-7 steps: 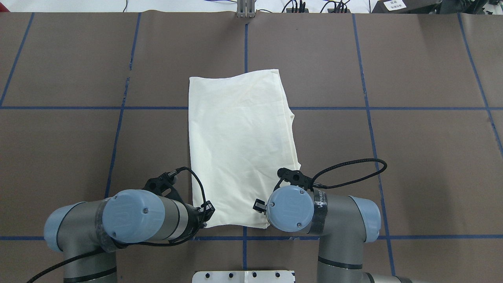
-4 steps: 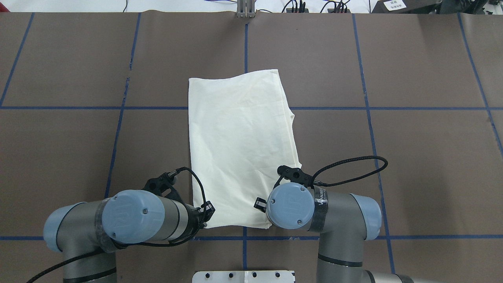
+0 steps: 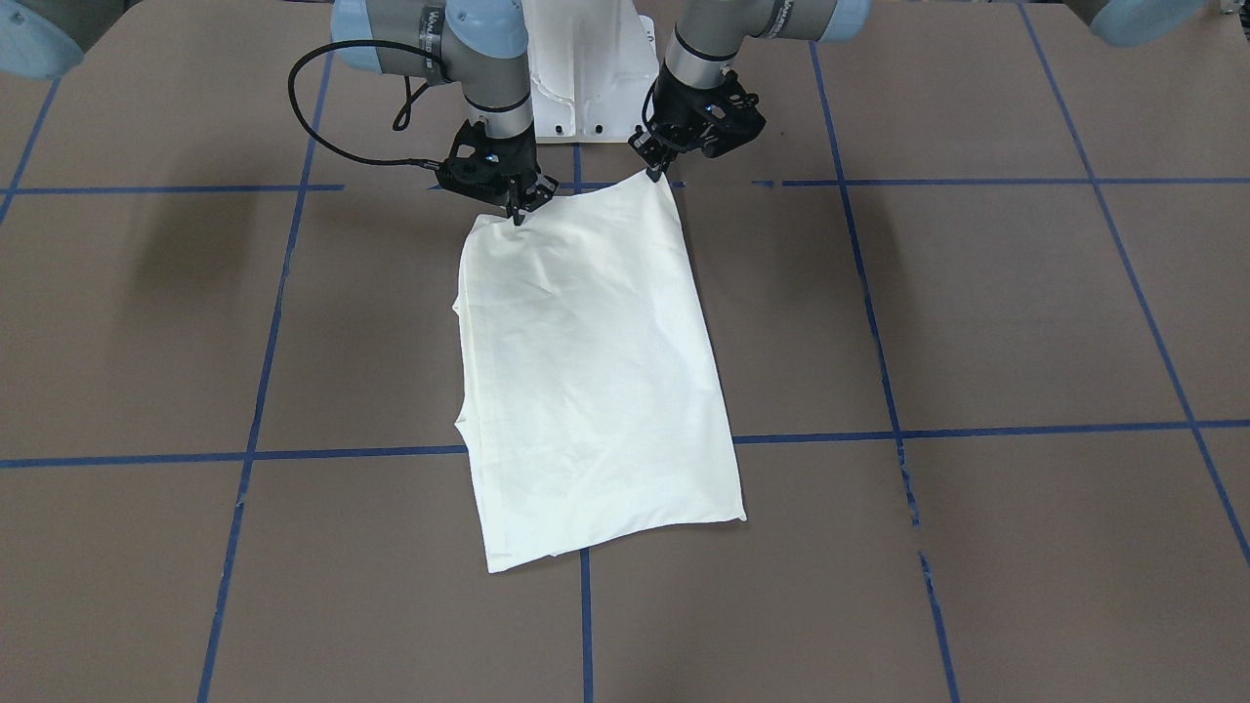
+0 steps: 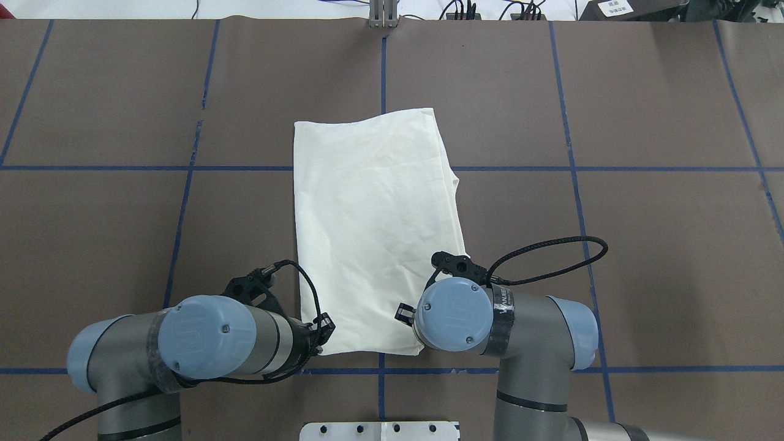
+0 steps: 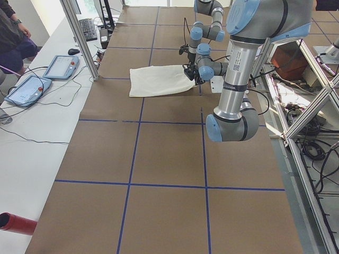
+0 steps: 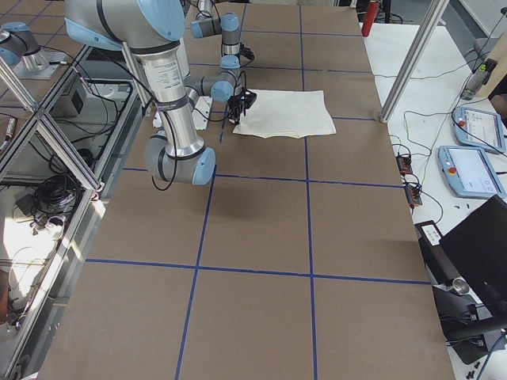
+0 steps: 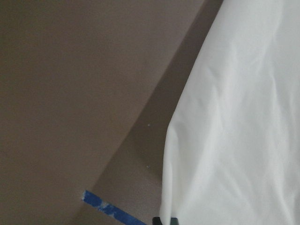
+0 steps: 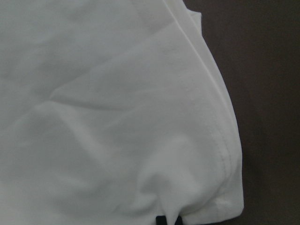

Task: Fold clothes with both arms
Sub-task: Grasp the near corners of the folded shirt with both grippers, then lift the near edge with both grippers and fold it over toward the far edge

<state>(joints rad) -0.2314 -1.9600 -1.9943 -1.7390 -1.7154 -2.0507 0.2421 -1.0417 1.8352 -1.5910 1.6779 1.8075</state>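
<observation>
The clothes are one cream shirt [image 4: 373, 233], folded into a long rectangle with its plain side up, lying mid-table [image 3: 596, 371]. My left gripper [image 3: 656, 172] is down at the shirt's near corner on my left side. In the left wrist view its tips [image 7: 164, 220] are pinched together at the cloth edge. My right gripper [image 3: 515, 213] is at the other near corner. In the right wrist view the fabric puckers into its closed tips [image 8: 168, 219]. From overhead, both wrists hide the fingertips. No print shows.
The brown table cover carries a blue tape grid [image 4: 382, 73]. The white pedestal base [image 3: 586, 68] sits just behind the grippers. A metal post [image 4: 383, 13] stands at the far edge. Pendant tablets [image 5: 26, 90] and a person [image 5: 10, 32] are beside the table.
My right wrist has shifted slightly away from the base along the shirt's edge, with the corner pinched. The left arm and the rest of the shirt have stayed put.
</observation>
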